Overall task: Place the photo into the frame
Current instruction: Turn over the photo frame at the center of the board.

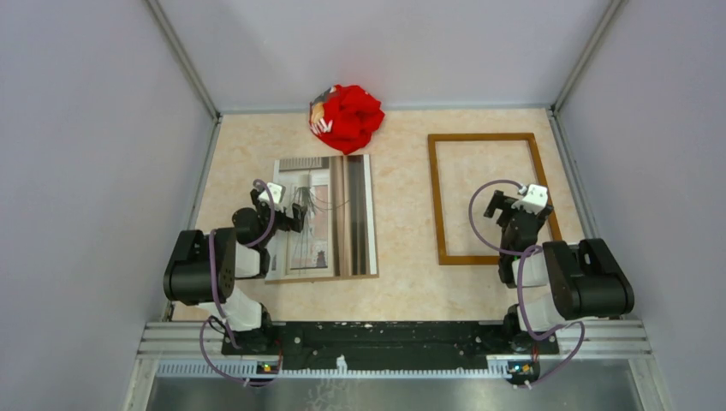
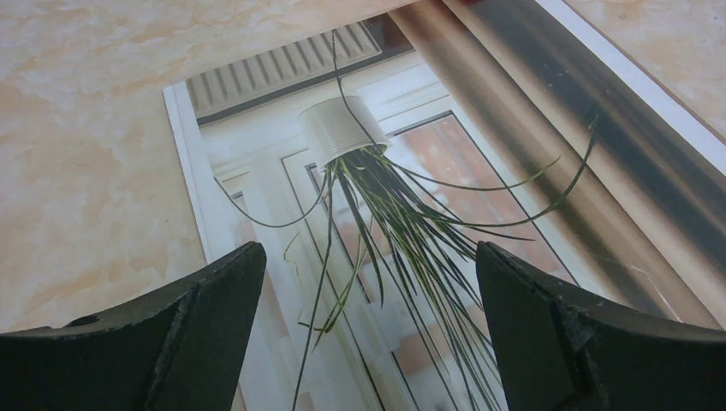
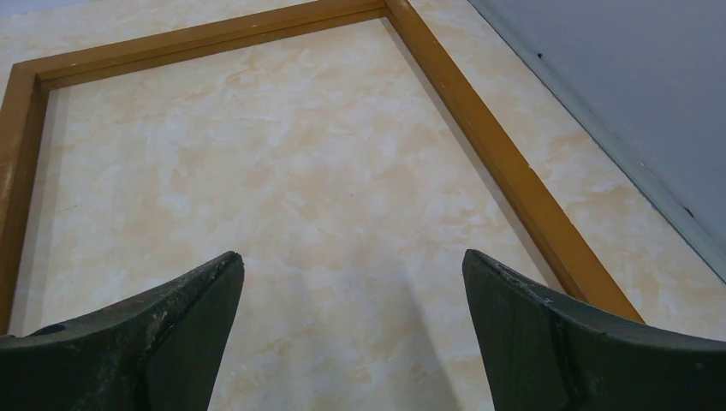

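Now: left tool [image 2: 368,257] jaws apart, photo [image 2: 411,171] flat on worktop [image 1: 402,287] directly beneath. Right tool [image 3: 353,257] likewise apart, over frame [image 3: 481,128] opening. Risk: fingertips skid on flush print, crease edge.

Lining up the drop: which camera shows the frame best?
Top external: the frame lies flat with all four sides showing, only its near right corner hidden. The right wrist view shows just its far end and parts of both long sides. The left wrist view shows none of it.
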Robot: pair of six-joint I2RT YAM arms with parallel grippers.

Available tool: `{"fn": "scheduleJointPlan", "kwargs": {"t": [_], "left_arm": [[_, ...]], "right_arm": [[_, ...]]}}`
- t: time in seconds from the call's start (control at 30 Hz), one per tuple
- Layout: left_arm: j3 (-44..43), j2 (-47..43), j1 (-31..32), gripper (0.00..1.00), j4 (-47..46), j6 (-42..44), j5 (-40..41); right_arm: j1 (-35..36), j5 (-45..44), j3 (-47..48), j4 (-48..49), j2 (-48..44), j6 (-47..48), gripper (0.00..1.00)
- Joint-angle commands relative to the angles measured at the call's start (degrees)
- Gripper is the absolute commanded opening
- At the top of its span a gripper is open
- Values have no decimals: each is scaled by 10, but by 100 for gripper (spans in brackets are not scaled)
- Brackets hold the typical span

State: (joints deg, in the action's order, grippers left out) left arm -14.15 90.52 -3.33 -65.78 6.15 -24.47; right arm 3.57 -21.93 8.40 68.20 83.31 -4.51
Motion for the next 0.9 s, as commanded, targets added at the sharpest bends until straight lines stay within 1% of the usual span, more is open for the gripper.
{"fn": "scheduleJointPlan", "kwargs": {"t": [0.0, 0.4, 0.47, 0.53, 0.57, 0.6, 0.63, 0.67, 0.7, 0.77, 0.8, 0.83, 0.87], "left_arm": [[-8, -8, 2, 99, -28, 10, -2], [-8, -11, 1, 99, -33, 11, -9], [-11, -17, 0, 99, -17, 11, -6], [-12, -27, 0, 99, -20, -11, 26], [-26, -40, -5, 98, 8, -20, 28], [-52, -61, -11, 99, 88, -17, 12], [-88, -83, -12, 99, 177, -8, 4], [-134, -100, -12, 99, 280, -1, -2], [-172, -106, -12, 99, 352, 7, -9], [-248, -105, -13, 99, 464, 15, -7], [-281, -100, -13, 99, 508, 21, -2], [-312, -97, -14, 99, 551, 26, 2], [-337, -95, -15, 99, 583, 31, 10]], "right_arm": [[-4, 6, 8, 40, -1, 1, 99], [-3, 7, 10, 37, -1, 0, 99], [-2, 14, 10, 40, -6, 6, 99], [11, 40, 33, -28, -43, 31, 99], [23, 42, 54, -90, -72, 41, 99], [35, 37, 81, -152, -101, 60, 99], [39, 27, 109, -214, -126, 55, 99], [39, 12, 140, -280, -151, 26, 99], [38, -9, 162, -323, -173, -12, 99], [22, -24, 192, -421, -215, -137, 99], [1, -21, 211, -486, -228, -236, 99], [-24, 0, 228, -535, -232, -324, 99], [-53, 61, 239, -547, -226, -367, 99]]}}
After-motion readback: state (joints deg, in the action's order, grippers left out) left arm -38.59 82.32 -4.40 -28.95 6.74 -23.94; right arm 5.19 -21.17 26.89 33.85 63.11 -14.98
